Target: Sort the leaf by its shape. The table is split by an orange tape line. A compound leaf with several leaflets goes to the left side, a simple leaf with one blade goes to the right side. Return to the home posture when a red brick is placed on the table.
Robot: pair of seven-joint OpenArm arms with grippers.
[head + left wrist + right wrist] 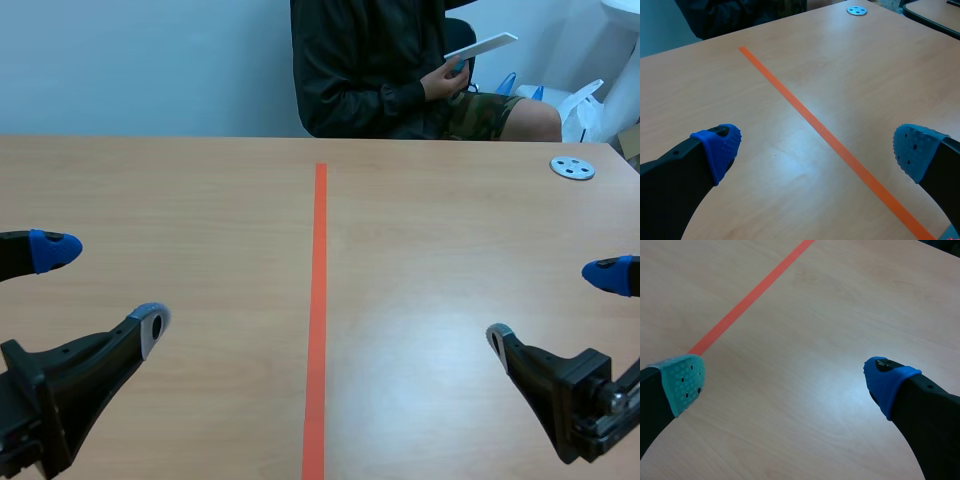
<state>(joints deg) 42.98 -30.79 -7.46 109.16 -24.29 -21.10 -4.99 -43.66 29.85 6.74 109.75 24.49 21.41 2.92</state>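
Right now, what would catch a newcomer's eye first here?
The orange tape line runs down the middle of the table, with the left gripper and right gripper open, low on either side of it. A person sits across the table, and a small grey disc lies at its far right.

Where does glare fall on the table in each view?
Scene view: a soft sheen on the table, right of the orange tape line. Left wrist view: a pale patch across the tape, just ahead of the open left gripper. Right wrist view: a bright patch just ahead of the open right gripper.
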